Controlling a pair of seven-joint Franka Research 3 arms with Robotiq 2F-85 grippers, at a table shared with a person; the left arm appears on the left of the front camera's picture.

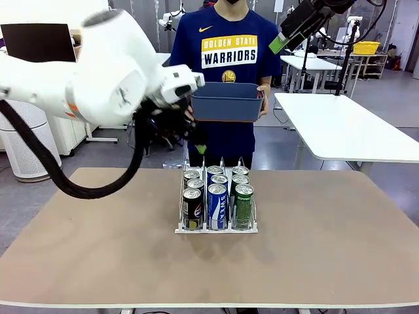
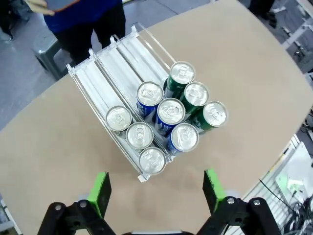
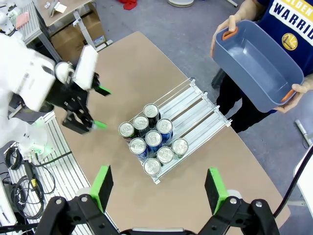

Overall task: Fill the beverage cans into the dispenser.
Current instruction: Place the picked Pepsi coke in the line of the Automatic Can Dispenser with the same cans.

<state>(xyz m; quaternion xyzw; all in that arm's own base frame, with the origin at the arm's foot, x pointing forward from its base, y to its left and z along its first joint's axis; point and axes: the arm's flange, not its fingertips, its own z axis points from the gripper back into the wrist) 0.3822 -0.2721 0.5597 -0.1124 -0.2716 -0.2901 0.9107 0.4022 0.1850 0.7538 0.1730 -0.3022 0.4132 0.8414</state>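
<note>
The dispenser (image 1: pixel 216 228) stands in the middle of the counter (image 1: pixel 327 248), with nine beverage cans (image 1: pixel 217 206) in three lanes: black left, blue middle, green right. The cans are thin smooth metal, round and probably slippery; I would take one by its side wall, gently, because it dents. The rack dividers look like stiff clear plastic. The left gripper (image 2: pixel 156 188) and right gripper (image 3: pixel 159 186) both hang above with jaws open, holding nothing.

"GOLDEN STATE WARRIORS" on shirt (image 1: pixel 228 52)
</note>
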